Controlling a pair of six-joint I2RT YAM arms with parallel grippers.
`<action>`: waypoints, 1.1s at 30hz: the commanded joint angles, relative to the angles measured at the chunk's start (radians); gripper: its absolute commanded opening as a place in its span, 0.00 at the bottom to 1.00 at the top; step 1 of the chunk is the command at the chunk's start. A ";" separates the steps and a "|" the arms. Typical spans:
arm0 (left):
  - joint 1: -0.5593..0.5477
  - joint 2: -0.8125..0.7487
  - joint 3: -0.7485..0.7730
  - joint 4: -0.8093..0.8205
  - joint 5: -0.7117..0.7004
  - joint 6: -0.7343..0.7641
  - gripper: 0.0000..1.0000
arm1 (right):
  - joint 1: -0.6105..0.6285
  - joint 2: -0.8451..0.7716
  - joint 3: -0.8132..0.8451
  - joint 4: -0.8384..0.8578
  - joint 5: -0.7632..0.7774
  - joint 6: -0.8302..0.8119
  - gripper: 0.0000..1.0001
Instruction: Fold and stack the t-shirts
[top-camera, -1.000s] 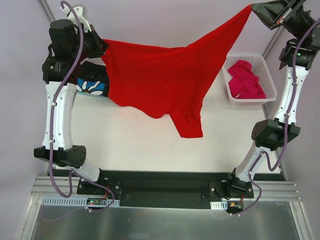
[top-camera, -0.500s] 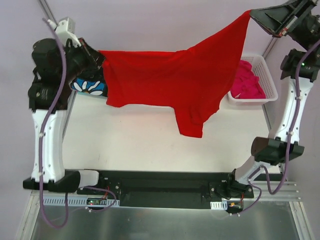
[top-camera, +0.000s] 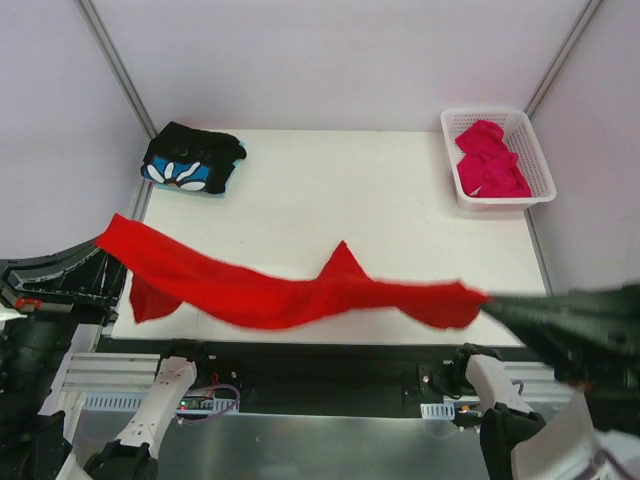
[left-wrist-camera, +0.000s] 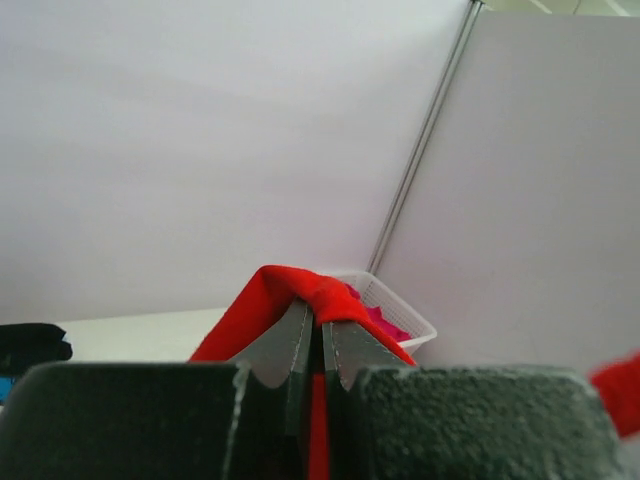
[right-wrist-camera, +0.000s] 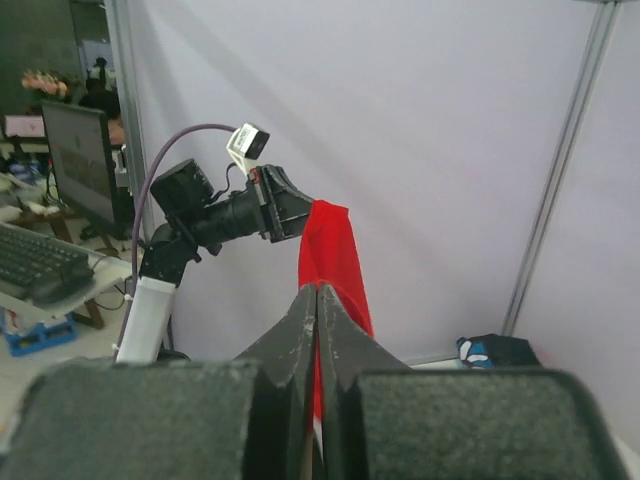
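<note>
while the red t-shirt (top-camera: 290, 295) hangs stretched like a banner above the near edge of the desk (top-camera: 350, 200), the left end effector (left-wrist-camera: 312, 318) pinches one end of it between pressed-together jaws and the right end effector (right-wrist-camera: 316, 296) pinches the other end the same way. the black flower-print t-shirt (top-camera: 193, 160) lies bundled at the desk's far left corner; the magenta-pink t-shirt (top-camera: 490, 165) sits crumpled in the white lattice basket (top-camera: 541, 192) at far right.
</note>
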 joint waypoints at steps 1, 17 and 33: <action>0.002 0.038 -0.008 -0.017 -0.002 -0.051 0.00 | 0.019 -0.007 0.026 -0.294 0.017 -0.210 0.00; 0.001 0.237 -0.063 -0.063 -0.049 0.017 0.00 | 0.019 0.584 0.497 -0.148 0.106 -0.048 0.00; 0.001 0.110 -0.217 -0.195 -0.263 0.138 0.00 | 0.014 0.642 0.378 -0.072 0.074 -0.064 0.00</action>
